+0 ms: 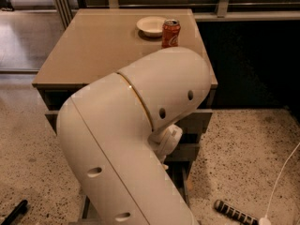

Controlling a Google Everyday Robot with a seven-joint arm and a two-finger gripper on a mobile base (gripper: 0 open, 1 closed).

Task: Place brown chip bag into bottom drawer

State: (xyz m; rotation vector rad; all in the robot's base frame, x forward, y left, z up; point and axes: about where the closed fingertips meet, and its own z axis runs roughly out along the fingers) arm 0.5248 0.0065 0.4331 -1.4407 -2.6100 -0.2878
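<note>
Arm (131, 144) fills most of the view, with the elbow folded over the cabinet front. The claw is out of sight, somewhere below and behind the arm's bulk down by the drawers. It's shut, but I can't tell if it's holding anything.

The brown chip bag isn't visible either. It's not on the surface (93, 50), which carries only a red soda can (170, 33) and a small bowl (151, 26) at the far edge. My guess is the bag is in the claw or already low, hidden by the arm.

The bottom drawer (184, 186) looks pulled out: thin side rails show either side of the arm, under the two grey fronts. Its floor is hidden.

Judging from the pose, the step is lowering or releasing into the drawer. To do it well:
- Keep the bag's long axis along the drawer length. The tray is shallow, so the bag can hang over a side.
- Go low before release. The glossy bag will slide or bounce if dropped.
- Clear the middle drawer front on the way down and on the way back up.
- Release over the middle of the floor, away from the thin walls.
- Retract straight up and mind the elbow near the surface edge.

On the floor, a white cable (281, 182) and a striped object (234, 212) lie to the right, so avoid moving the base that way.
</note>
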